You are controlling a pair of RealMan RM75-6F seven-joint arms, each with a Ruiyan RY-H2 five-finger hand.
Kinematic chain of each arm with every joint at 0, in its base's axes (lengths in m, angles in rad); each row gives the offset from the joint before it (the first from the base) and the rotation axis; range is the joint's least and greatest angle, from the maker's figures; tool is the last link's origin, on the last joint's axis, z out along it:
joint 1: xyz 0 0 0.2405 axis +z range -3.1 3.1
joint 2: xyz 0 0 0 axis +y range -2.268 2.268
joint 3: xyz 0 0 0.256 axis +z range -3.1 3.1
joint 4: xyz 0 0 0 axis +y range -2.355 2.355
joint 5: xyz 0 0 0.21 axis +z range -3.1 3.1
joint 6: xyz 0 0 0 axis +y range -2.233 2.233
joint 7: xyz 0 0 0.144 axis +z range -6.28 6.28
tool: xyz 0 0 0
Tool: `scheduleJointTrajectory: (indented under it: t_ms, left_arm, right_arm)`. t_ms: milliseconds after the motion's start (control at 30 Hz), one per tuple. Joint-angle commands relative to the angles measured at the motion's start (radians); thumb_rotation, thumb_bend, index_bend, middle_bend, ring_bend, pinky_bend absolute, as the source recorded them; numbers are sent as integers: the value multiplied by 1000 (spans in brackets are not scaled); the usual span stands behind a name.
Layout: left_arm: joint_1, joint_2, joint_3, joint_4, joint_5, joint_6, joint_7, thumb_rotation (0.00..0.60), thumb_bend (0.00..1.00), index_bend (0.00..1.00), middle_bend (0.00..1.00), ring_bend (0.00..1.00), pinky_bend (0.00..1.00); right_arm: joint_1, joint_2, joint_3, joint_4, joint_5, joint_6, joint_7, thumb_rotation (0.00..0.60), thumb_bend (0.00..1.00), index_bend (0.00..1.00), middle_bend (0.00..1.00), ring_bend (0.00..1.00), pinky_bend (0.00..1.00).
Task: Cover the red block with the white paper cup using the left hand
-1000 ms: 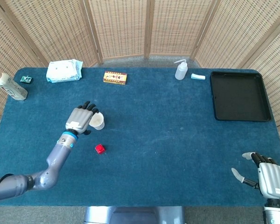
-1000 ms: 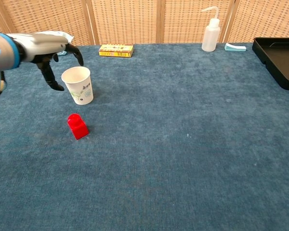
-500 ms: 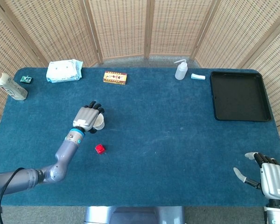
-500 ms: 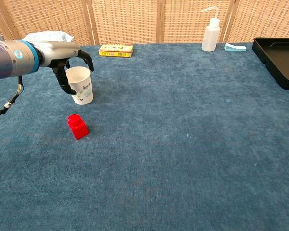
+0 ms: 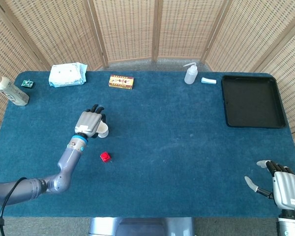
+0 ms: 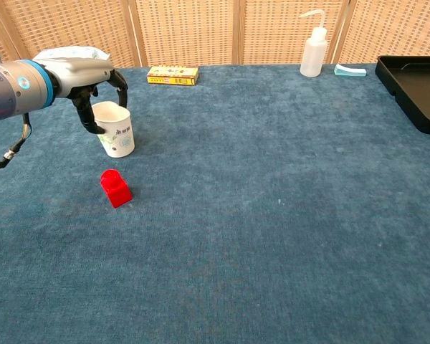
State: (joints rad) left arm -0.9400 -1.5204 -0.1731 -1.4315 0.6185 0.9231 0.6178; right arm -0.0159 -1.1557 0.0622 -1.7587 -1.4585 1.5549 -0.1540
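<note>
The white paper cup (image 6: 116, 132) stands upright, mouth up, on the blue table left of centre. My left hand (image 6: 86, 75) reaches over it from the left. Its thumb touches the cup's near-left side and its fingers (image 6: 122, 77) curl round behind the rim, so it grips the cup. From the head camera the left hand (image 5: 88, 123) hides part of the cup (image 5: 103, 131). The red block (image 6: 115, 188) lies bare on the cloth, a short way in front of the cup, also visible as red block (image 5: 104, 157). My right hand (image 5: 285, 189) hovers at the table's near right edge, fingers spread, holding nothing.
A black tray (image 5: 253, 101) sits at the far right. Along the back edge are a squeeze bottle (image 5: 190, 73), a yellow box (image 5: 121, 81) and a wipes pack (image 5: 67, 74). Another bottle (image 5: 7, 90) stands at the far left.
My left hand came over the cup from the left and closed its fingers round the rim. The cup has shifted slightly left with it. The red block and right hand stayed put.
</note>
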Motion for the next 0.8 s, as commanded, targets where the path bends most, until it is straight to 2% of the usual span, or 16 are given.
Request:
scheduleJointTrajectory:
  t_ms: [33, 100, 267, 400, 600, 700, 733, 800]
  left_arm:
    - [15, 4, -14, -12, 12, 9, -43, 600, 261, 451, 132, 21, 206]
    - [31, 17, -33, -31, 12, 1, -96, 600, 258, 451, 132, 21, 207]
    - [95, 81, -112, -82, -29, -91, -325, 600, 251, 451, 132, 21, 214]
    - [131, 111, -137, -69, -50, -166, -449, 600, 235, 452, 132, 21, 194]
    - [113, 159, -101, -17, -142, -341, -508, 600, 154, 418, 132, 12, 149]
    - [77, 180, -52, 3, -165, -381, -472, 600, 99, 271, 110, 0, 120]
    - [57, 191, -32, 3, -182, -385, -455, 600, 82, 194, 87, 0, 109]
    - [29, 209, -7, -10, -190, -351, -419, 600, 65, 97, 57, 0, 101]
  right_arm:
    - [-1, 0, 0, -2, -1, 1, -1, 143, 275, 365, 417, 425, 377]
    - [-2, 0, 0, -2, -2, 2, 0, 147, 275, 365, 417, 425, 377]
    - [-2, 0, 1, 2, -4, 3, 7, 143, 275, 365, 417, 425, 377]
    - [1, -4, 3, 4, -6, 0, 13, 147, 275, 365, 417, 425, 377]
    - [6, -8, 7, 2, -12, 0, 10, 144, 275, 365, 417, 425, 378]
    - [6, -9, 6, 0, -13, 0, 7, 146, 274, 365, 417, 425, 377]
    - [5, -9, 5, -2, -14, 1, 7, 146, 274, 365, 417, 425, 378]
    - [1, -7, 5, -5, -16, 8, 8, 145, 275, 365, 417, 425, 376]
